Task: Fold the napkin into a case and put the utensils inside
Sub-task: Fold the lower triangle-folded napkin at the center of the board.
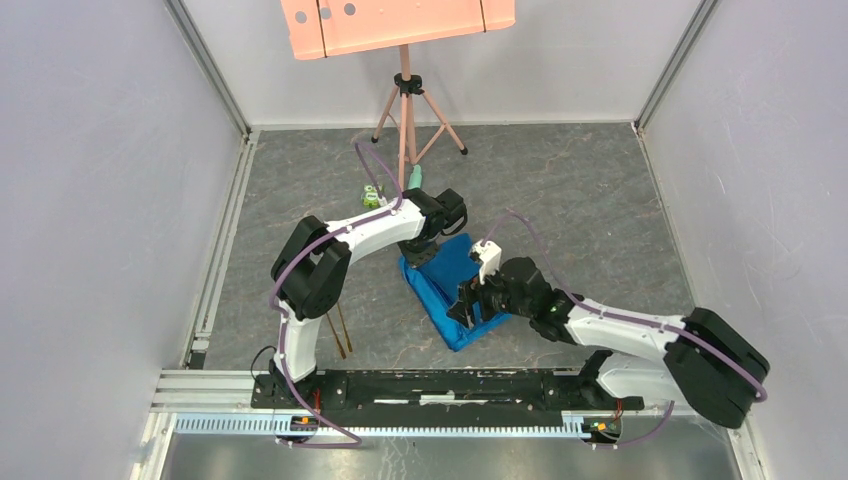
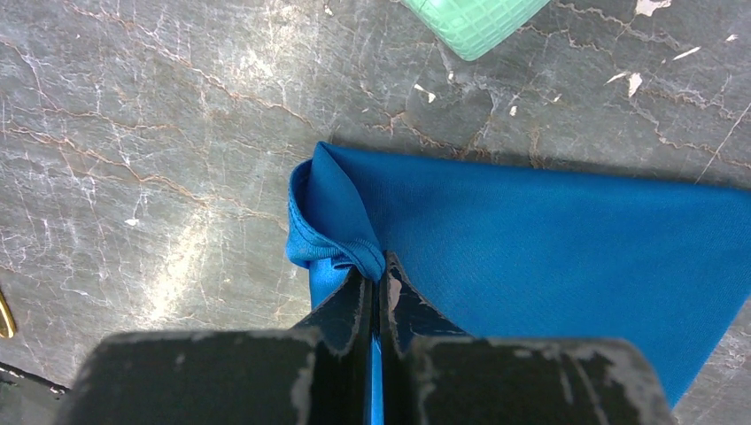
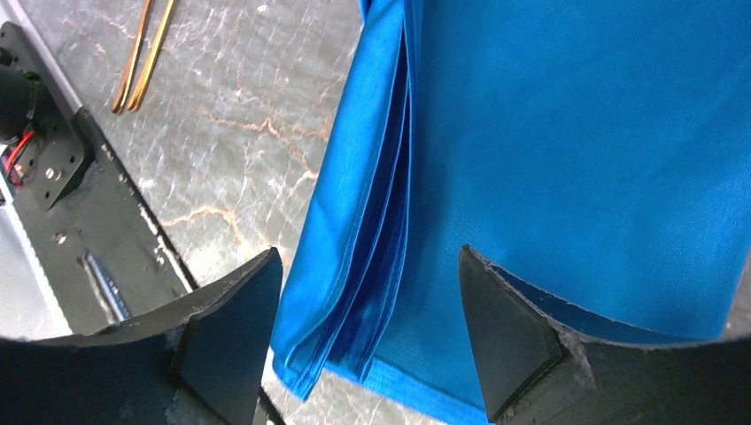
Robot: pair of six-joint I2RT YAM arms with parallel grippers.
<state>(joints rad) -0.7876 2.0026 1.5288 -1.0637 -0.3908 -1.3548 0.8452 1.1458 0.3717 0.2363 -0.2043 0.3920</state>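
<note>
Top external: we see the folded napkin lying on the tabletop, between both arms.
Left fingers: pinched tight on the napkin's bunched corner.
Right fingers: spread wide over the napkin's layered edge, holding nothing.
Utensils: we find them lying left of the napkin, apart from it.

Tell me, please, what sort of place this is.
Probably a robotics lab test cell: aluminium-framed walls enclose the marbled table, the left arm and right arm are bolted to a black rail at its near edge, and a pink tripod stands behind.
</note>
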